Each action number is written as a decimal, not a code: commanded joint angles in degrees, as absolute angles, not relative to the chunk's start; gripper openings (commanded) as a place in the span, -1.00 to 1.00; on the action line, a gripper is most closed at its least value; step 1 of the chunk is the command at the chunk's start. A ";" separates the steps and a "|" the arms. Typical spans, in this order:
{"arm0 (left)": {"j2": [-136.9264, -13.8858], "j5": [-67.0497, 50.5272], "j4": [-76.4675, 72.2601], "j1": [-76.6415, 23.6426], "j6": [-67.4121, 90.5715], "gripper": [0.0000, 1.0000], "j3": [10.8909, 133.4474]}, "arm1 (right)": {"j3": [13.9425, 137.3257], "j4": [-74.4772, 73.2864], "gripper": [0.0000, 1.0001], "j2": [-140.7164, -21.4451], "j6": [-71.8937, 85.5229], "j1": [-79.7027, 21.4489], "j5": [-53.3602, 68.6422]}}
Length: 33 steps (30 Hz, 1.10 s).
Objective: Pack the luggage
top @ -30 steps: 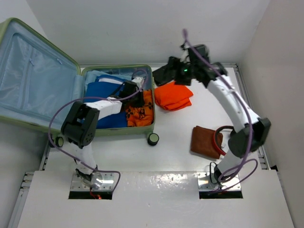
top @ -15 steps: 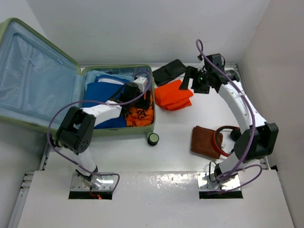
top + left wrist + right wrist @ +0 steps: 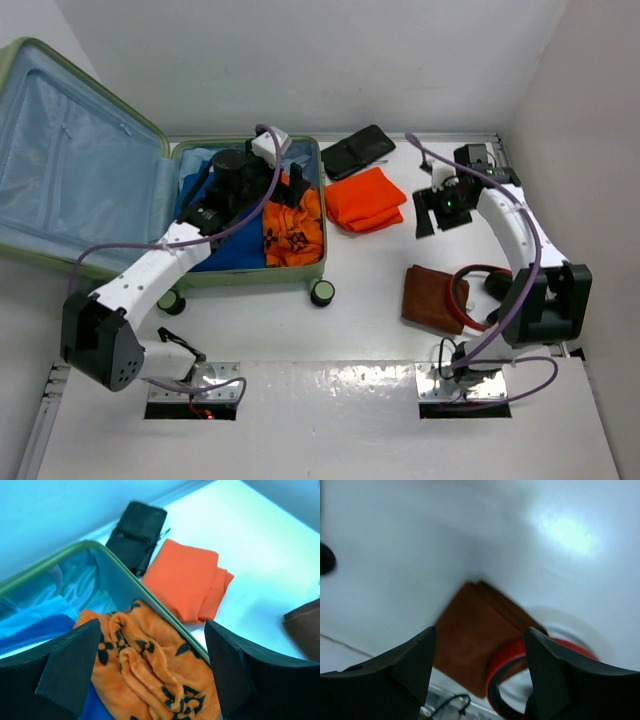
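- While the luggage lies open at the far left of the table, its lid raised to the left and the light-blue lining bare, the lower half already holds a blue garment. An orange patterned cloth is bunched against its right-hand rim.
- Just above that patterned cloth hangs the left gripper, jaws spread wide with nothing between them.
- Just outside the case's right rim lies a folded plain orange cloth, with a black pouch behind it. Both are on the table, not yet packed.
- Further right, the right gripper hovers over the table near the plain orange cloth, fingers well apart and empty. Its wrist view looks down on a brown folded cloth framed between them.
- A red-rimmed loop lies at the brown cloth's right edge and seems to overlap it.
- Step in hand, as I judge it: between items, with one piece lying in the case and the next to be fetched.
- The next move likely calls for the left arm to reach over the rim to the plain orange cloth and take an edge. It would then carry the cloth leftward over the rim.
- The right arm should stay clear of the opening, or the two arms may meet there.
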State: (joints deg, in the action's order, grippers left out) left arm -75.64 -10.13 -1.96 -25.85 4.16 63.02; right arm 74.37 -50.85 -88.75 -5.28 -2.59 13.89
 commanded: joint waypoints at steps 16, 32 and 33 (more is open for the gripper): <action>-77.77 -12.30 1.49 -28.30 2.82 0.65 64.68 | 58.18 -56.69 0.27 -75.15 -12.76 3.61 5.62; -127.86 -10.44 25.05 -39.29 -14.16 0.73 115.38 | 72.60 -57.83 0.29 -84.55 -3.34 7.82 10.64; -130.93 -11.50 25.83 -39.29 -13.54 0.75 116.88 | 73.38 -58.09 0.29 -84.46 -3.60 8.00 10.55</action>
